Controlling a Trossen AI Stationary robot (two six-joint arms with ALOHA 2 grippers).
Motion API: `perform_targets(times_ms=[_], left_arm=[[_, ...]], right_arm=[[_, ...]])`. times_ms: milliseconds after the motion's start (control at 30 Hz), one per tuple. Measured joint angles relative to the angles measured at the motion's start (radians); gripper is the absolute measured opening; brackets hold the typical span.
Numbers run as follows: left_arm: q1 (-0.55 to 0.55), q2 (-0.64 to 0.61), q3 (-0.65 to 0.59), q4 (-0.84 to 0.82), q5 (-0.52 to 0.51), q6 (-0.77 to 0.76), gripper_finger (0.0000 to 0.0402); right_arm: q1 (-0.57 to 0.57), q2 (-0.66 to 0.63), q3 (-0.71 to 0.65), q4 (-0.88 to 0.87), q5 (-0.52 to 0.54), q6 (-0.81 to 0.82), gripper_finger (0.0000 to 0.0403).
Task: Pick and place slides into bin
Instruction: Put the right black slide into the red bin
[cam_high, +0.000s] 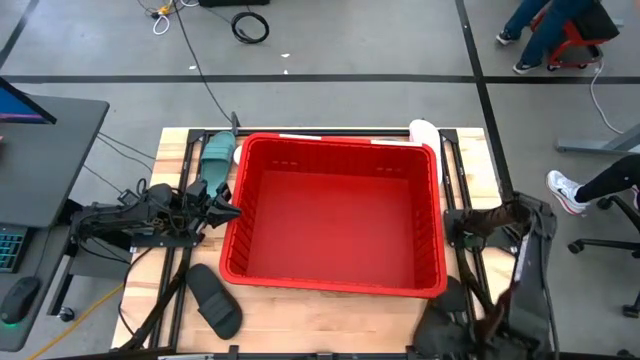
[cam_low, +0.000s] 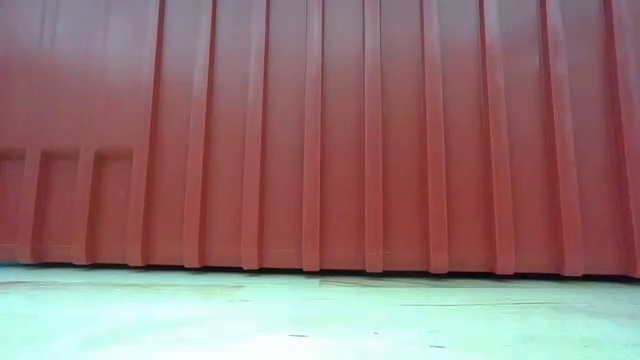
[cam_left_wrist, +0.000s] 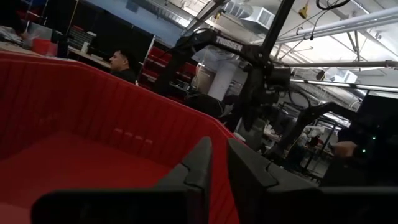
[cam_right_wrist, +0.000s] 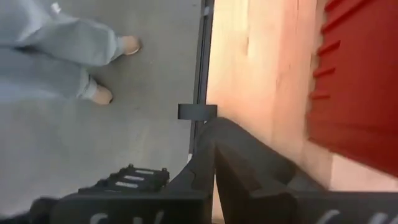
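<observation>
The red bin (cam_high: 335, 215) stands in the middle of the table, with nothing in it; its ribbed wall (cam_low: 320, 130) fills the low view. A teal slide (cam_high: 216, 152) lies at the bin's far left corner. A white slide (cam_high: 424, 130) lies behind the far right corner, and a black slide (cam_high: 215, 300) lies flat at the near left. My left gripper (cam_high: 226, 206) hangs just outside the bin's left wall. Its fingers (cam_left_wrist: 219, 165) are a narrow gap apart and hold nothing. My right gripper (cam_right_wrist: 213, 162) is shut and empty, in front of the bin's near right corner over the table's near edge.
The bin takes up most of the table, leaving narrow strips of bare wood on its left, right and near sides. A dark shape (cam_high: 440, 325) lies under my right arm at the near right. A person's legs (cam_right_wrist: 56, 56) stand on the floor beside the table.
</observation>
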Motion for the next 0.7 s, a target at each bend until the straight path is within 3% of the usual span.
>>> perform_targets(times_ms=[133,333,700], left_arm=[[0.000,0.000,0.000,0.000,0.000,0.000,0.0059],[0.000,0.000,0.000,0.000,0.000,0.000,0.0051],[0.000,0.000,0.000,0.001,0.000,0.000,0.0061]], right_arm=[[0.029,0.041,0.000,-0.080,0.046,0.240,0.0032],[0.027,0.129,0.000,-0.279,-0.072,0.503,0.0104],[0.032,0.252,-0.114,-0.255,-0.106,0.543,0.0292]])
